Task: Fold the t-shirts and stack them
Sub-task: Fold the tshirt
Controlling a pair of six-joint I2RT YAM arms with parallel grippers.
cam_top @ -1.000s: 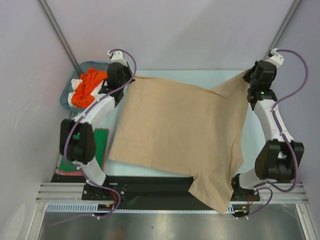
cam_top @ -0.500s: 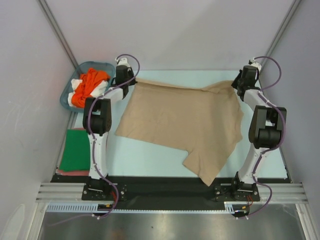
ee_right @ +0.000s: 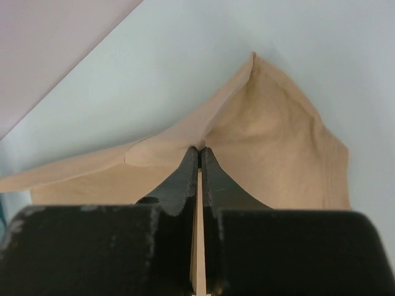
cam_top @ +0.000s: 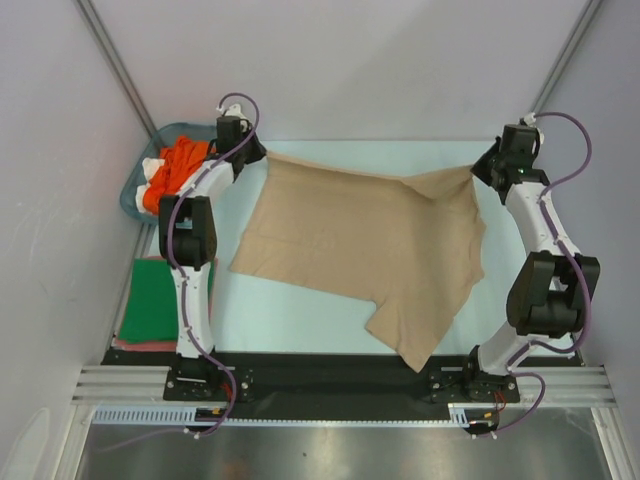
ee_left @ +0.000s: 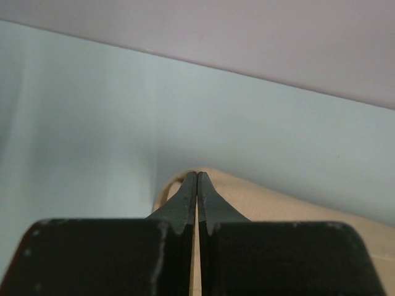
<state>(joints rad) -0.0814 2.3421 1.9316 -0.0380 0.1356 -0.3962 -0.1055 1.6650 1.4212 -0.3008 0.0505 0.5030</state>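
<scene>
Tan-beige soft cloth t-shirt [cam_top: 370,240] lies spread, not yet folded, on pale bench [cam_top: 300,310], left claw [ee_left: 196,179] and right claw [ee_right: 199,154] each pinched tight on a far corner; folded dark green shirt [cam_top: 150,300] sits near-left, crumpled orange shirt [cam_top: 180,165] and white shirt [cam_top: 152,167] wait in teal plastic basket [cam_top: 130,195], so roughly midway, I judge.

A robot lab cell: plain enclosure walls [cam_top: 350,70], aluminium mounting rail [cam_top: 130,381].
</scene>
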